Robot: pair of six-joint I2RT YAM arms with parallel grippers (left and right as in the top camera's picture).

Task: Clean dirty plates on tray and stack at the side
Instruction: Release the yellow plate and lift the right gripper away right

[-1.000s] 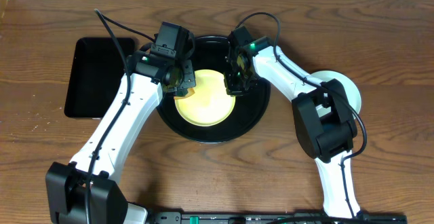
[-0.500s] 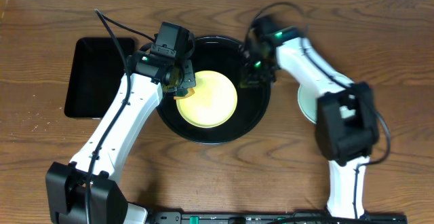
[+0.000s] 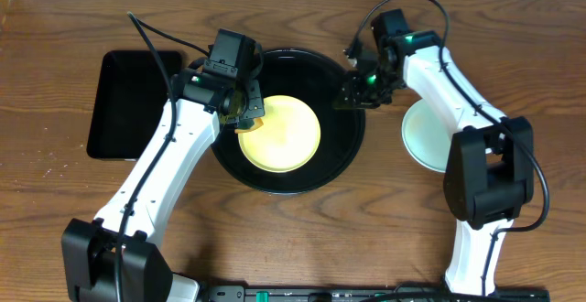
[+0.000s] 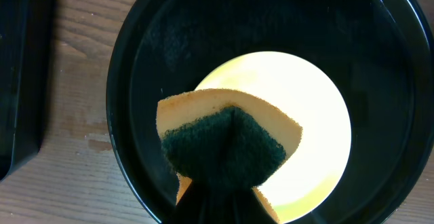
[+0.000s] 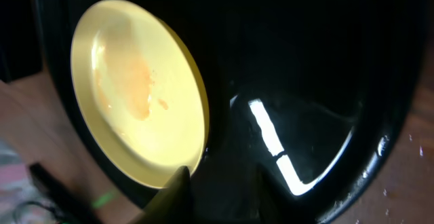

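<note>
A pale yellow plate (image 3: 284,137) lies in the round black tray (image 3: 275,181). In the right wrist view an orange-brown smear marks the plate (image 5: 135,88). My left gripper (image 3: 249,110) hangs over the plate's left edge, shut on a yellow sponge (image 4: 227,142) with a dark green scouring face. My right gripper (image 3: 353,91) is over the tray's right rim, off the plate. Its fingers (image 5: 178,183) stand a little apart, open, with only tray (image 5: 325,81) showing between them. A mint plate (image 3: 423,142) rests on the table right of the tray, partly under the right arm.
A smaller black rectangular tray (image 3: 133,101) lies on the wooden table left of the round one. The left arm crosses the round tray's left rim (image 4: 132,81).
My right gripper has left the yellow plate's right edge, moved right to the tray's rim, and parted its fingers. The left gripper and sponge have stayed in place.
</note>
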